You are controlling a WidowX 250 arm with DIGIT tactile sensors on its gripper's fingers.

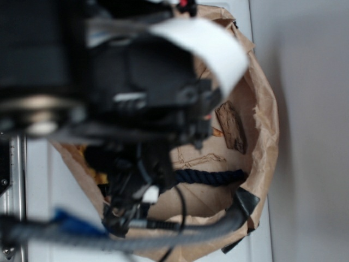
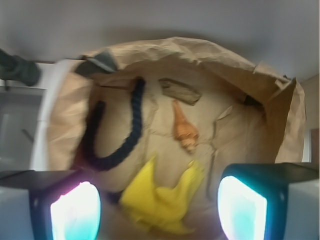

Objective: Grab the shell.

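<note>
1. The exterior view is soft throughout; the robot arm fills the upper left as a dark, badly blurred mass, far out of focus.
2. A white ribbon cable beside the arm is overexposed and smeared.
3. Light is even and diffuse, with a faint shadow to the right of the paper bag.
4. In the wrist view, the hand shows fingertips glowing cyan-white, blown out.
5. The shell is mildly blurred; the bag's rim is bowed by the lens.

Plain pale grey wall fills the right side. White counter below, soft diffuse light, no hard shadows.
</note>
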